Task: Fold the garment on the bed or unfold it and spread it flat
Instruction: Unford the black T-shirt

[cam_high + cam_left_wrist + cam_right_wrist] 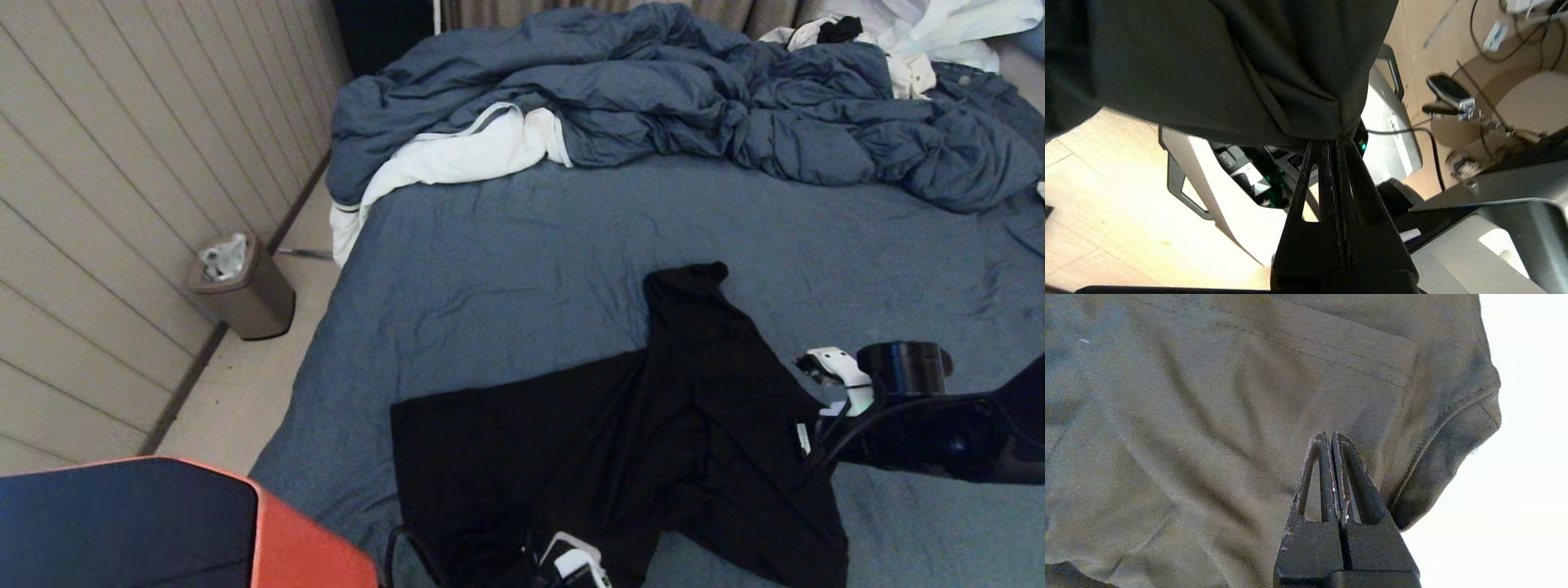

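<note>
The black T-shirt (620, 433) lies half-spread at six o'clock on the bed (506, 261), its near edge pinched between the left gripper's (1331, 143) closed fingers, seemingly to draw it flat, while the right gripper (1329, 437), fingers together, rests at its four-o'clock side.

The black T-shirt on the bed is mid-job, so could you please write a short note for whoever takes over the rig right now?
Left gripper: shut on the T-shirt's near edge, cloth bunched at its tips, by the foot of the bed.
Right gripper: shut, against the T-shirt's right side; a pinch there can't be confirmed.
T-shirt: on the blue sheet, near end, partly doubled over, one sleeve pointing toward the duvet.
Done: near edge gripped.
Left: finish laying it flat or folding, then release.
</note>
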Controlling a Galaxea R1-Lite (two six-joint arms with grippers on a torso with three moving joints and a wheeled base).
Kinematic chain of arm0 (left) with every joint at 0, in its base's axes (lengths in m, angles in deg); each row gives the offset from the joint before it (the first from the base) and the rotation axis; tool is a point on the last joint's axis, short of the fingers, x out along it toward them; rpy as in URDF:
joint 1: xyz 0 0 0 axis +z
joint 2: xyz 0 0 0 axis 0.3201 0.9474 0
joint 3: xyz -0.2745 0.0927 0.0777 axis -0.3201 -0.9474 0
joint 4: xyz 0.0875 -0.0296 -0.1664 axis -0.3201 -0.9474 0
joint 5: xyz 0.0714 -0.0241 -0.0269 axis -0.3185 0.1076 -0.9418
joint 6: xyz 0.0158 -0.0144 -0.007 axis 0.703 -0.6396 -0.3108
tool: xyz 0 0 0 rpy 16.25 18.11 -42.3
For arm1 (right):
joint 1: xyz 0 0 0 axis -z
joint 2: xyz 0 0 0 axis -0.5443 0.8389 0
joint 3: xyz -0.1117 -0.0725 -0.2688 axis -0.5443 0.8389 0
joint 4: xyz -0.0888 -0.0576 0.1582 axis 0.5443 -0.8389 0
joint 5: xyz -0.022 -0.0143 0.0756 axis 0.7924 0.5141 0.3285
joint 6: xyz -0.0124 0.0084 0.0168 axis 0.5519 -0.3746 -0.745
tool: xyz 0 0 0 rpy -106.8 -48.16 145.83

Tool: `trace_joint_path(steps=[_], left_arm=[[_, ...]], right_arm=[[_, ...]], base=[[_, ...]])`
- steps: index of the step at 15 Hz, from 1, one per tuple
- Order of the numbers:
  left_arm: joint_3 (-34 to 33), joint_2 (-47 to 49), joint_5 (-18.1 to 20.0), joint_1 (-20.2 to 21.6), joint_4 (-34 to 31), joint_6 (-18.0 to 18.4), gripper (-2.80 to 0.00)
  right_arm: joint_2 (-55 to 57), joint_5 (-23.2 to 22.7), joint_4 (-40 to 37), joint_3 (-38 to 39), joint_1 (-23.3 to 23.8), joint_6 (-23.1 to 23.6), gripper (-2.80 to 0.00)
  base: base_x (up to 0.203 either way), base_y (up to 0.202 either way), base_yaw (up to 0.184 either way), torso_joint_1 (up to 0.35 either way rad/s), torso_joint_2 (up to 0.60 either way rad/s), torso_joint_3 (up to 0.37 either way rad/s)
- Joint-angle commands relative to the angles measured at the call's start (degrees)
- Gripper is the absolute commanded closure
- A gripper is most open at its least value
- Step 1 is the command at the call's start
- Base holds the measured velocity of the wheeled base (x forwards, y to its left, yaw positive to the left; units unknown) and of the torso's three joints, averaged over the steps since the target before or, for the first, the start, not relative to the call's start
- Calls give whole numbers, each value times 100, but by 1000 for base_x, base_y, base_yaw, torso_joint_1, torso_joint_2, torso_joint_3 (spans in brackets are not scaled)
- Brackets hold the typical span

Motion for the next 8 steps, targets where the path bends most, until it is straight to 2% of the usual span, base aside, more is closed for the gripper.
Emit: trace_joint_path(steps=[1,2,3,6,8], left_arm=[[52,200,-11,-63,26,-27,0],[53,214,-20,-63,28,-28,0],[53,228,-20,-63,28,-28,-280],[16,125,-28,-63,49,-32,-280],[-6,-74,-300,-63,62,-23,-280]], right_arm=[[8,-7,19,-1,11,9,0],[8,-7,19,-1,7,9,0],[8,-7,19,-1,2,9,0],[8,-7,19,-1,11,9,0],[8,-7,19,-10,9,9,0]], base=[[0,0,0,0,0,0],[0,0,0,0,0,0],[0,0,0,0,0,0],[0,0,0,0,0,0],[0,0,0,0,0,0]])
